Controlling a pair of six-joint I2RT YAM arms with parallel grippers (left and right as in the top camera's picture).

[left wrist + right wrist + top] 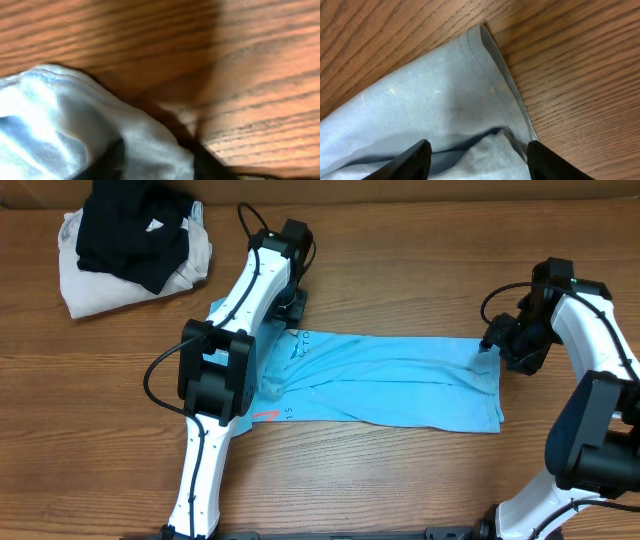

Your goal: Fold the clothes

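Note:
The light sky-blue T-shirt (400,385) lies as a long flat strip across the middle of the table, with red-orange lettering near its left end. My left gripper (292,308) is at the shirt's far left edge. In the left wrist view the cloth (60,115) bulges up between its dark fingers (160,167), which are closing on it. My right gripper (492,345) is at the shirt's far right corner. In the right wrist view its fingers (479,160) are wide apart and straddle a raised fold of the hemmed corner (430,90).
A black garment (130,230) lies on a cream-white garment (90,285) at the back left of the wooden table (400,260). The left arm reaches over the shirt's left end.

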